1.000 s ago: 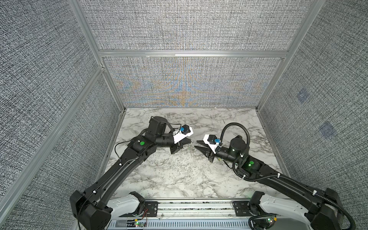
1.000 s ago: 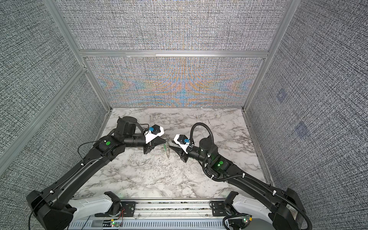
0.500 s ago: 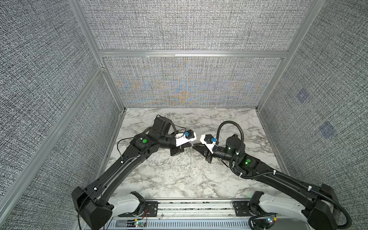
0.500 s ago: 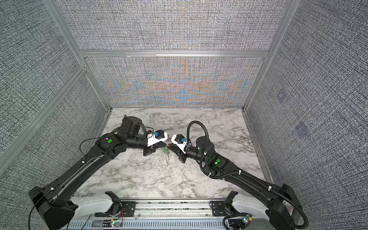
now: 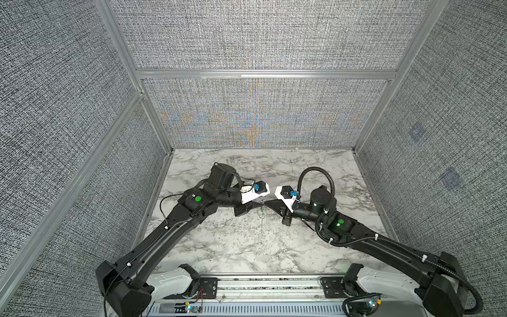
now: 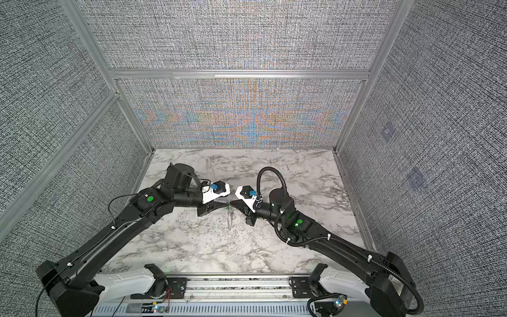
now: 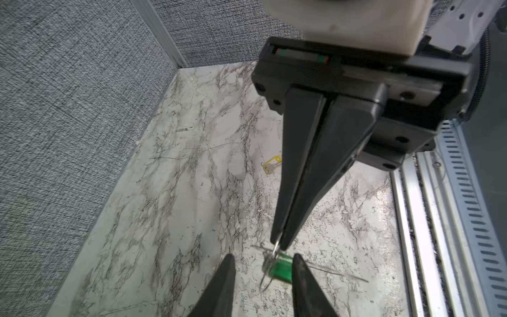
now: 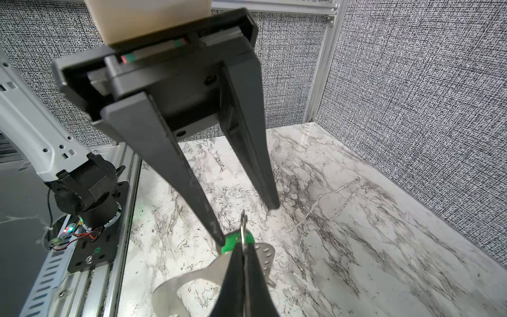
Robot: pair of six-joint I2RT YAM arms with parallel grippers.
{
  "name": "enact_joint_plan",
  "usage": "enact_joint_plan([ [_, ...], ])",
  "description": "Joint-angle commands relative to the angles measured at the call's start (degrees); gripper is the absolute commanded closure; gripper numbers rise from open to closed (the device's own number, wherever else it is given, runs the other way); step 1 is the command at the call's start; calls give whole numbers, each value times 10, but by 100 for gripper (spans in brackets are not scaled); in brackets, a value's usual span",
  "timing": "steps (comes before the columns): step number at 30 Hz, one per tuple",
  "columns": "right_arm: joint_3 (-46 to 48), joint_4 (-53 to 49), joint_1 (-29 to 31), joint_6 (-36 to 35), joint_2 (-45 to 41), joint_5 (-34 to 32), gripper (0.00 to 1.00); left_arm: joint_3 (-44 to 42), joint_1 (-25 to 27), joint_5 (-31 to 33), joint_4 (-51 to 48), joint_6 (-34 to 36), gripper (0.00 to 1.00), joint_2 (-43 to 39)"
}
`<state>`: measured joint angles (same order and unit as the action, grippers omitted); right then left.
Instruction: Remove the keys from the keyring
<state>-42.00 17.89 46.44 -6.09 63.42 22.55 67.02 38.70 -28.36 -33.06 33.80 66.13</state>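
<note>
Where the two tools met tip to tip above the middle of the bench, the keyring, a thin wire loop, was pinched at one end by the right tool, whose jaws were pressed together on it with no gap showing. In the right wrist view the loop's free end stuck out just past those tips, seen edge-on. The green-tagged key hung from the loop with its tag against or just beside the wire; the metal blade was too small to make out. The left tool faced the loop from the left with its jaws apart. One fingertip was just beside the green tag and the other was clear of it, and whether the nearer tip touched the tag could not be told. Under the right tool's tips hung a pale flat metal piece with small holes; what it was could not be told. In both top views only a green speck and a thin line showed below the meeting point. The yellow-tagged key lay flat on the bench, off the keyring and well apart from it, farther right beyond the right tool.
</note>
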Motion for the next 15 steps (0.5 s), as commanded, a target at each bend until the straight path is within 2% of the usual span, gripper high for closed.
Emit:
enact_joint_plan([
  [1, 4, 40, 0, 17, 0, 0, 100, -36, -2, 41, 103, -60, 57, -33],
  [6, 5, 54, 0, 23, 4, -4, 100, -112, -2, 53, 200, -127, 53, -79],
  [15, 13, 74, 0, 29, 3, -24, 100, -212, -2, 42, 311, -213, 52, -124],
])
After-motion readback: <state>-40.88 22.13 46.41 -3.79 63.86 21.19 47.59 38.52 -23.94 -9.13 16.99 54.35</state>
